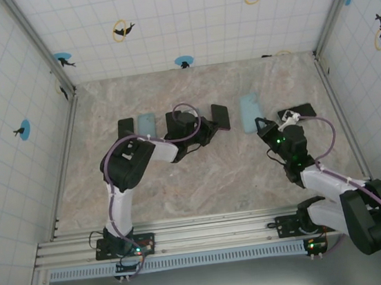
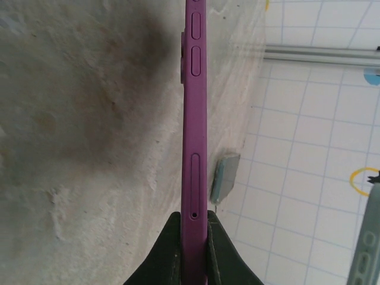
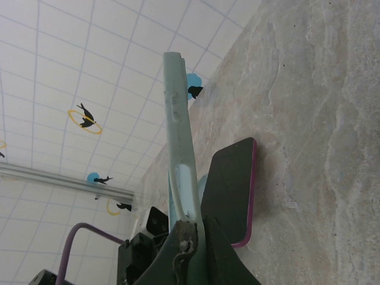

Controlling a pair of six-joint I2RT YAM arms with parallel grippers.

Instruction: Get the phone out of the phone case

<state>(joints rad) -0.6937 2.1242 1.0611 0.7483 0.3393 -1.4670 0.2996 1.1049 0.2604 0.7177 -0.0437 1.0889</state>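
**Both grippers clamped, purple-framed phone already out of its case**

Left gripper (image 2: pixel 195 218): fingers pinched hard on the long edge of a bare phone with a purple frame (image 2: pixel 195 119). The phone is held on edge, with its side buttons facing the wrist camera. Likely reason: an edge grip leaves both broad faces free, so the other arm could push or peel the case off.

No case is on that phone. In the right wrist view its dark screen shows with the purple rim around it. The lower corner is close to the table (image 1: pixel 209 182); contact cannot be confirmed.

Right gripper (image 3: pixel 189 224): clenched on one end of a pale blue case (image 3: pixel 178 130), seen edge-on. No phone is inside this one.

The two held items are near each other at mid-table, apart and not touching.

Also on the table:
- A bare black phone (image 1: pixel 298 111) lies just beside the right gripper.
- A second black phone (image 1: pixel 126 127) and a second pale blue case (image 1: pixel 147 125) lie side by side at far left.

These look like pairs already separated — a judgement only.

Next move, as judged: the right arm would need to drop its case before it can work the purple rim off a corner.

Risk: the left grip is narrow, so the phone may twist or slip under a sideways push.
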